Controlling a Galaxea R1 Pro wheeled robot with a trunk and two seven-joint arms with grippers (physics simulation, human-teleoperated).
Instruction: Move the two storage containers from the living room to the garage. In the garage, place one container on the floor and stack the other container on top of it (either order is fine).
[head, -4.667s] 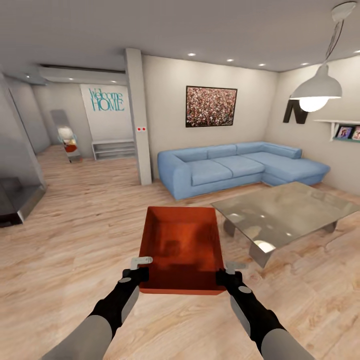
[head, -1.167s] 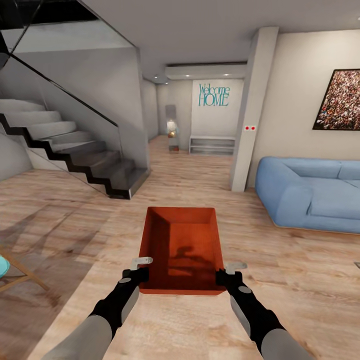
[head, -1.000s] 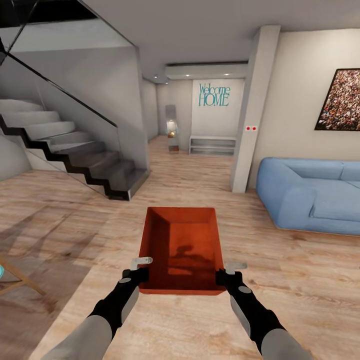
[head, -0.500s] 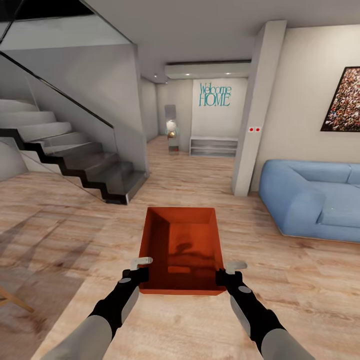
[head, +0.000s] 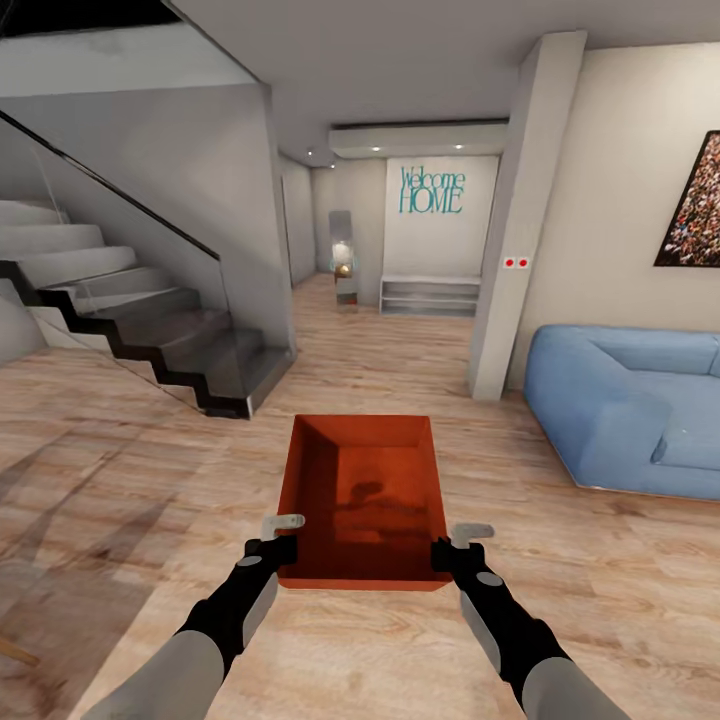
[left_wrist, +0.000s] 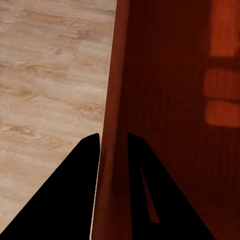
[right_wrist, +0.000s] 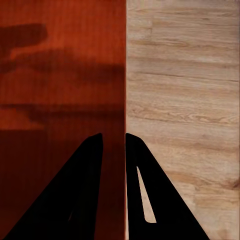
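Note:
I hold one orange-red storage container (head: 365, 495) in front of me, level, above the living room's light wood floor. My left gripper (head: 283, 547) is shut on its left wall near the near corner, and my right gripper (head: 447, 553) is shut on its right wall. In the left wrist view the wall of the storage container (left_wrist: 114, 125) runs between the two dark fingers (left_wrist: 75, 200). The right wrist view shows the thin rim of the storage container (right_wrist: 124, 90) clamped between the fingers (right_wrist: 145, 195). The bin is empty inside.
A dark staircase (head: 150, 335) with a glass rail rises at the left. A white pillar (head: 515, 220) stands ahead right, the blue sofa (head: 630, 405) to the right of it. A hallway with a low shelf (head: 428, 296) and a "Welcome HOME" sign (head: 432, 189) opens straight ahead.
The whole view has swung left and moved forward: the glass table left the picture, the staircase came in, the pillar and sofa slid right. The container stays in both grippers as before.

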